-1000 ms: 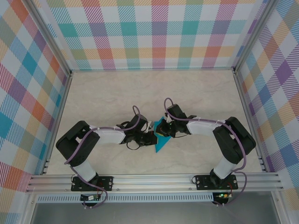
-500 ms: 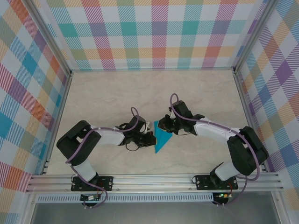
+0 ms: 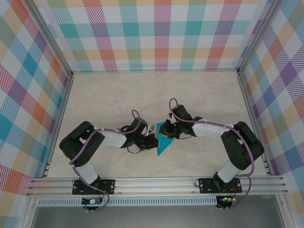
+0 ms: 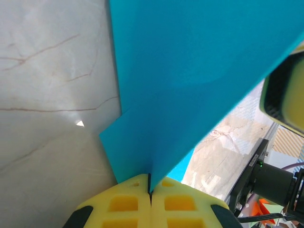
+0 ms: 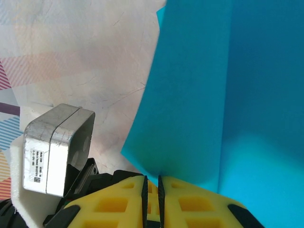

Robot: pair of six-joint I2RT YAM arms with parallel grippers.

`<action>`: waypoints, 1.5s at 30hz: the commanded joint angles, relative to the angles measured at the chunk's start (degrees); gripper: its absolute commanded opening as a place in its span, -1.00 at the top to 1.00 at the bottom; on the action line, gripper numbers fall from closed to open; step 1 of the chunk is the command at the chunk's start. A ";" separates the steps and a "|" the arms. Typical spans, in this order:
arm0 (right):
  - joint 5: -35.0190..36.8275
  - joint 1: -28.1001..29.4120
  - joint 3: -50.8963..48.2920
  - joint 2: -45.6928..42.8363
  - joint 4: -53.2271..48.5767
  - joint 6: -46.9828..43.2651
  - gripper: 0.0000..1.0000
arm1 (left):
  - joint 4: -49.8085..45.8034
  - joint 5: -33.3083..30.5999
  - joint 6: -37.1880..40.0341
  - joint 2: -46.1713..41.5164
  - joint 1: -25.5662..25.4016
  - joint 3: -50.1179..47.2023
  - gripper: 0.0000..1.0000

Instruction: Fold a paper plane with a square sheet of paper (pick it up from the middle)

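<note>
The teal-blue paper [image 3: 163,144] is a creased pointed shape at the middle of the table, between the two arms. My left gripper [image 3: 153,141] is shut on its left edge. In the left wrist view the sheet [image 4: 190,71] rises out of the closed yellow jaws [image 4: 150,184]. My right gripper [image 3: 170,132] is over the paper's upper right part. In the right wrist view its jaws [image 5: 152,180] stand a narrow slit apart, with the paper's [image 5: 213,95] lower edge just at their mouth. A fold line runs up the sheet.
The marble-look tabletop [image 3: 109,99] is walled by checked panels, with an aluminium rail [image 3: 156,183] along the near edge. The left arm's grey camera block [image 5: 57,147] sits close to the right jaws. A right finger [image 4: 285,97] shows at the left wrist view's edge.
The right gripper drew back to the upper right off the paper half a second ago and has now come back onto it. The left gripper kept its hold and hardly moved.
</note>
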 commanded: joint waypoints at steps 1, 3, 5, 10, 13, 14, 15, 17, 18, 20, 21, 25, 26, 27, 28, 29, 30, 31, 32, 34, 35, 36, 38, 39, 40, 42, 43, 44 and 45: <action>1.28 -0.15 2.97 1.66 -1.55 0.37 0.67 | 0.51 0.51 -0.66 0.28 1.19 -0.72 0.98; 2.37 -0.27 3.77 2.57 -2.48 0.35 0.67 | 0.22 0.77 -0.66 0.40 1.29 -0.45 0.99; 3.51 -0.28 4.69 3.67 -4.13 0.89 0.68 | -0.29 0.91 -0.55 0.53 1.29 -0.10 1.00; 3.63 -0.11 3.73 2.15 -2.55 1.73 0.69 | -1.15 2.13 -0.14 0.92 1.37 1.10 1.00; 3.00 -0.10 2.04 -1.56 -0.87 0.31 0.67 | -2.13 3.18 0.70 1.10 1.42 2.03 1.00; 2.36 -0.10 1.63 -2.50 -0.51 -0.20 0.67 | -2.39 3.33 0.95 1.10 1.39 2.18 1.00; 1.26 -0.10 1.16 -3.44 0.30 -0.66 0.67 | -2.67 3.52 1.16 1.08 1.38 2.48 1.00; -0.69 0.06 0.44 -4.40 1.87 -1.10 0.67 | -3.31 3.85 1.75 1.01 1.37 2.87 1.00; -1.42 0.24 0.33 -4.46 2.26 -1.30 0.67 | -3.78 3.82 2.07 0.97 1.37 3.20 1.00; -2.39 0.59 0.73 -3.70 2.40 -1.48 0.67 | -4.04 3.88 2.17 1.11 1.39 3.55 1.00; -2.68 0.88 0.93 -3.10 2.74 -1.44 0.67 | -4.09 4.07 2.17 1.25 1.38 3.63 1.00; -0.96 0.98 2.14 -0.78 2.37 -0.48 0.68 | -5.14 4.25 2.16 2.01 1.38 4.21 1.00; -0.49 0.95 2.49 -0.13 2.15 -0.26 0.68 | -5.14 4.17 2.00 2.07 1.41 4.15 1.00; 0.18 0.95 2.90 0.66 1.88 0.01 0.69 | -5.14 4.18 1.82 2.37 1.38 4.02 1.00; 0.78 0.95 3.41 1.53 1.41 0.12 0.69 | -5.67 4.30 1.72 2.64 1.44 4.20 1.00; 1.17 0.95 3.89 2.29 0.88 0.05 0.69 | -5.84 4.53 1.81 3.07 1.42 4.22 1.00; 1.76 0.97 4.46 3.04 0.28 -0.03 0.69 | -5.63 4.97 1.81 3.51 1.41 4.20 1.00; 2.36 0.96 4.93 3.59 -0.50 -0.03 0.69 | -5.41 5.04 1.63 3.81 1.40 4.08 1.00; 2.89 0.99 5.22 4.11 -0.89 -0.09 0.69 | -5.26 5.04 1.53 3.91 1.42 3.88 1.00; 3.28 0.96 5.68 5.10 -1.42 -0.31 0.69 | -5.06 4.88 1.47 4.01 1.38 3.46 1.00; 3.39 0.95 5.85 5.59 -1.55 -0.40 0.69 | -5.06 4.86 1.47 4.00 1.40 3.39 1.00; 3.58 0.97 6.10 6.05 -1.91 -0.34 0.70 | -5.14 4.78 1.54 4.00 1.44 3.35 1.00; 3.79 1.00 6.29 6.95 -2.42 -0.22 0.71 | -5.33 4.68 1.72 3.80 1.38 3.48 1.00; 3.82 0.96 6.30 7.46 -2.41 -0.05 0.71 | -5.93 4.52 1.93 3.68 1.40 3.79 1.00; 3.82 0.96 6.22 7.65 -2.29 0.05 0.72 | -6.58 4.49 2.32 3.65 1.40 4.17 0.98; 3.72 0.95 6.05 7.83 -2.14 0.37 0.72 | -7.54 3.87 2.84 3.09 1.44 4.56 0.93; 3.72 0.95 5.96 7.66 -2.06 0.37 0.72 | -8.13 3.28 2.88 2.64 1.38 4.69 0.86; 3.83 0.95 5.88 7.56 -2.13 0.38 0.72 | -8.45 2.90 3.07 2.14 1.41 4.66 0.84; 3.89 0.95 5.94 7.37 -2.37 0.34 0.72 | -8.61 2.48 3.07 1.62 1.48 4.77 0.81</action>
